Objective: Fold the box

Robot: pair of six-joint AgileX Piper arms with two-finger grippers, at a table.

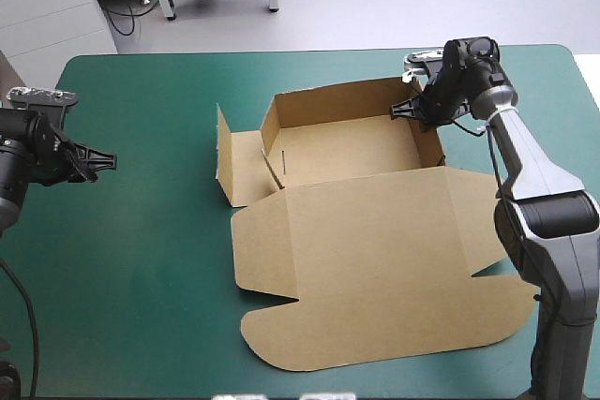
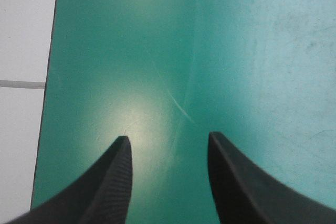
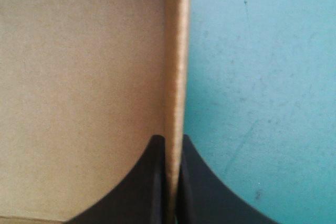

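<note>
Right end effector point(image 3: 171, 140) pinches wall of the box point(image 1: 347, 152).

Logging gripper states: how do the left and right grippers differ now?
The left gripper is open; the right gripper is shut on the box. The left is over bare teal-green cover, away from the box; the right pinches a raised wall. Both have black fingers.

My left gripper point(image 1: 105, 162) hangs at the left edge, fingers spread apart, pointing right. My right arm stretches to the far right, its wrist bent left, right gripper point(image 1: 401, 110) pinched on the box point(image 1: 375, 231) wall.
</note>
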